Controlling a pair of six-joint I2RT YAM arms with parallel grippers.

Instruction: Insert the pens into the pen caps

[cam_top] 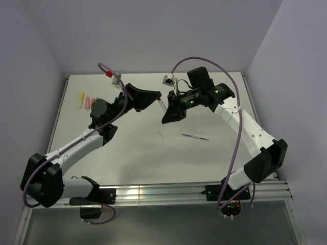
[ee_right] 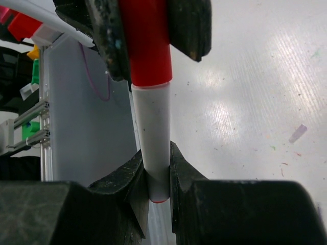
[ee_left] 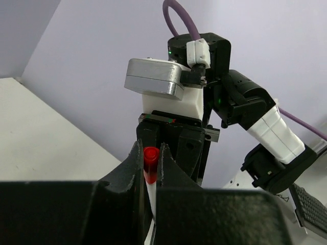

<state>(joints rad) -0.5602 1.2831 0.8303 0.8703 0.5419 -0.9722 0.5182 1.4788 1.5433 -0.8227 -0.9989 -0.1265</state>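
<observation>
A thin white pen (ee_right: 153, 132) is seated in a red cap (ee_right: 145, 41), held in the air between my two grippers above the middle of the table. My left gripper (ee_left: 149, 153) is shut on the red cap (ee_left: 150, 162), with the white pen (ee_left: 152, 196) running out below it. My right gripper (ee_right: 157, 166) is shut on the pen's other end. In the top view the left gripper (cam_top: 155, 97) and right gripper (cam_top: 167, 113) face each other closely, with the white pen (cam_top: 161, 104) between them.
A yellow pen (cam_top: 80, 99), a pink pen (cam_top: 87, 102) and an orange pen (cam_top: 92, 102) lie at the far left, behind the left arm. A thin grey pen (cam_top: 194, 136) lies on the white table (cam_top: 153, 158), right of centre.
</observation>
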